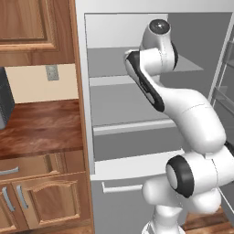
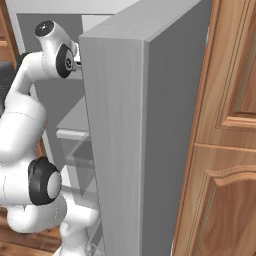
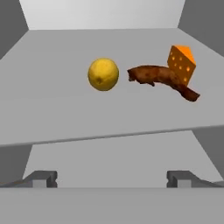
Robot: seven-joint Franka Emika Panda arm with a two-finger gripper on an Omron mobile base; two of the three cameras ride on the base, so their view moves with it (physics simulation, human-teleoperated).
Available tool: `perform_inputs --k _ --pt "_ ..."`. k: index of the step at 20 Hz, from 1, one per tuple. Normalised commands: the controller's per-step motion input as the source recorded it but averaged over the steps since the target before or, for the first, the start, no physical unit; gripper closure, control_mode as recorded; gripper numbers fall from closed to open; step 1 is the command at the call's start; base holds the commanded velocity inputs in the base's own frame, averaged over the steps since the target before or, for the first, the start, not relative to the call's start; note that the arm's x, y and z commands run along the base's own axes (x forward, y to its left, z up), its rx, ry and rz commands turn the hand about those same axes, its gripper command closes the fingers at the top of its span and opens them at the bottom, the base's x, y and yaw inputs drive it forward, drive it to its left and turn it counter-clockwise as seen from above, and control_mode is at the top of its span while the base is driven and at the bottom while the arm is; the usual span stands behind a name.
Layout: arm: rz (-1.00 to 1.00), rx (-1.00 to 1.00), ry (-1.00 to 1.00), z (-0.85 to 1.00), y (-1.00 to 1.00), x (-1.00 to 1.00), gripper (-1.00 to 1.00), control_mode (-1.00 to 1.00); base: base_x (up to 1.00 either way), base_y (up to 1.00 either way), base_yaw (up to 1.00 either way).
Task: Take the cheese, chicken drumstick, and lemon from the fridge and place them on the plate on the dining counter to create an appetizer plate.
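I've got the gripper (image 3: 112,178) spread wide and empty, looking into the fridge (image 1: 87,114). The lemon (image 3: 103,74) sits mid-shelf, beside the chicken drumstick (image 3: 162,80) and cheese (image 3: 181,62). It's firm but round and likely slippery, so I'd pinch across its middle.

On the pale grey shelf (image 3: 65,109) of the fridge (image 1: 137,109), the lemon (image 3: 103,74) is yellow with small darker spots. Just right of the lemon, the chicken drumstick (image 3: 162,79) is dark reddish-brown and mottled. Behind the drumstick, the cheese (image 3: 181,62) is orange with small pale dots. Left of the fridge, the cupboards (image 1: 36,32) are warm brown wood.
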Motion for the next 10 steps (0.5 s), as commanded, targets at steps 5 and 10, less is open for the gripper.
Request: perform_inputs --k 5,10 --pt "-0.06 0.0 0.03 0.0 0.0 0.78 -1.0 -1.0 0.0 0.0 0.0" --pt "-0.05 0.0 0.01 -0.1 0.0 0.71 -1.0 -1.0 0.0 0.0 0.0"
